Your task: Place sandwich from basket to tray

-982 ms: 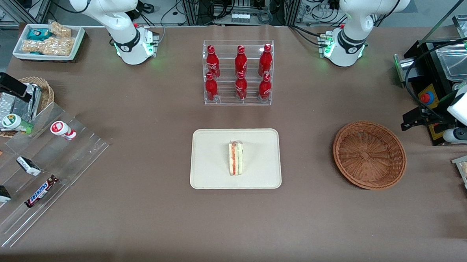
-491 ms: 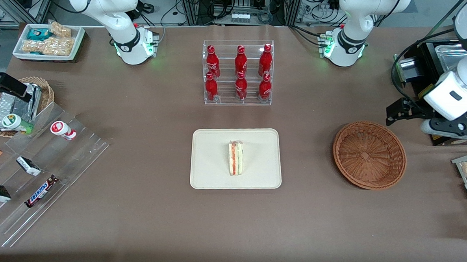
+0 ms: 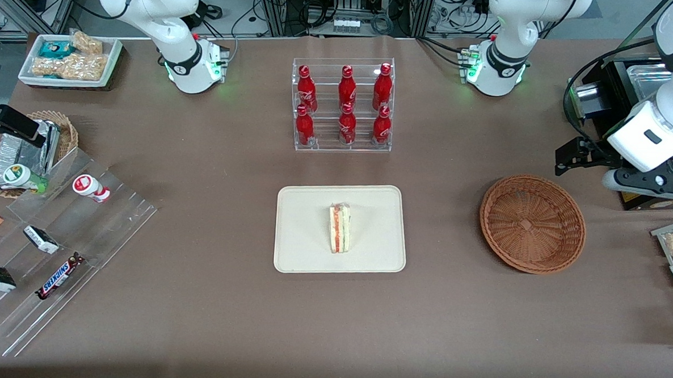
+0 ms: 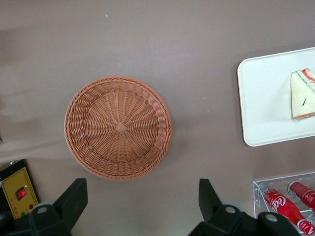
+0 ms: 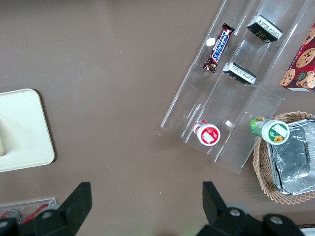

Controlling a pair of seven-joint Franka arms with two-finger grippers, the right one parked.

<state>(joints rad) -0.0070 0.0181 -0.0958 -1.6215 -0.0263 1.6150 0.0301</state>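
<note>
1. My claw (image 3: pixel 565 156) hangs above the table (image 3: pixel 194 319), spread wide and holding nothing, near the working arm's end and a little farther from the front camera than the basket (image 3: pixel 532 223).
2. On the front view's clock face, the claw sits at about one o'clock from the basket, raised clear of its rim.
3. The basket has nothing in it; my wrist camera shows only bare weave (image 4: pixel 118 128).
4. The sandwich (image 3: pixel 339 229) lies on the tray (image 3: pixel 301 210), near its middle, cut edge up, with red and green layers showing.
5. From the tray, the basket is at three o'clock, well apart from it.
6. I judge the placing done; the sandwich is already on the tray.
7. The next move calls for nothing more than staying high above the basket.
</note>
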